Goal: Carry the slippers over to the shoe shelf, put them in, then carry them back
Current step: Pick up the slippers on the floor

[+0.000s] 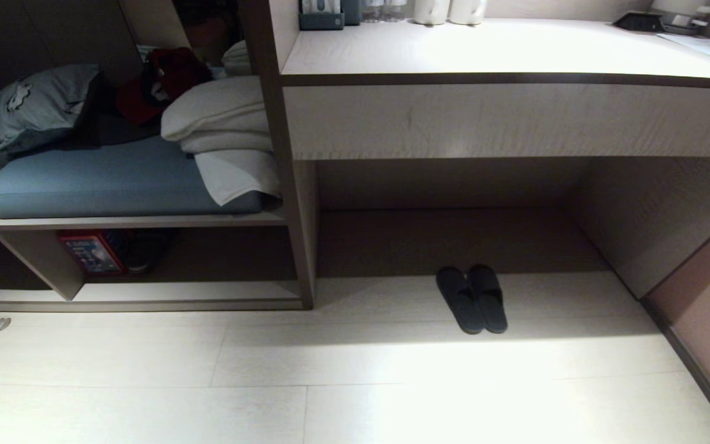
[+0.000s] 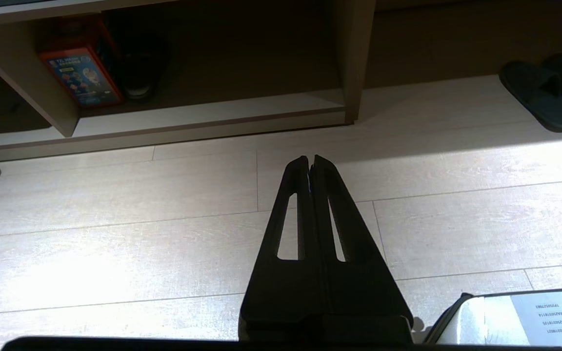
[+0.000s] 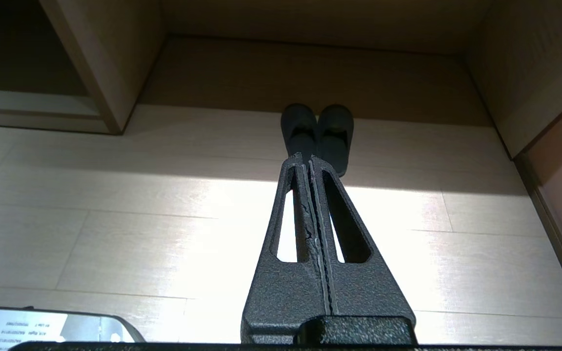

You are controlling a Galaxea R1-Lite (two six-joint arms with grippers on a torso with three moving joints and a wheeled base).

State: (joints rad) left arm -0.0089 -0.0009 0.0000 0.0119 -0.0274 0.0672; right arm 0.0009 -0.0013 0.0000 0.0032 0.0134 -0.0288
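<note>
Slippers (image 1: pixel 471 299) side by side on the pale floor (image 1: pixel 355 382), touching each other, toes pointing far, at the mouth of the desk recess (image 1: pixel 453 240), right of centre. Lying flat, soles down, in the shadow line just beyond the bright patch of floor. Shelf (image 1: pixel 139 293) low at left, under the blue cushion (image 1: pixel 114 182); pale boards, dark back, slanted panel (image 1: pixel 37 259) at its left part. Inside, a red box (image 1: pixel 91 251) leaning by the panel, with a dark shoe (image 1: pixel 142 250) just right of it. Well apart from the slippers, with the upright divider (image 1: pixel 296 185) between. Neither arm seen from the head. Left gripper (image 2: pixel 309 158) over bare floor near the shelf's front edge, fingers pressed together, holding nothing. Right gripper (image 3: pixel 306 157) aimed toward the slippers, short of them, fingers pressed together too, nothing between them. White pillows (image 1: pixel 219 120) stacked on the cushion's right end; cups (image 1: pixel 450 11) far on the desk top.
</note>
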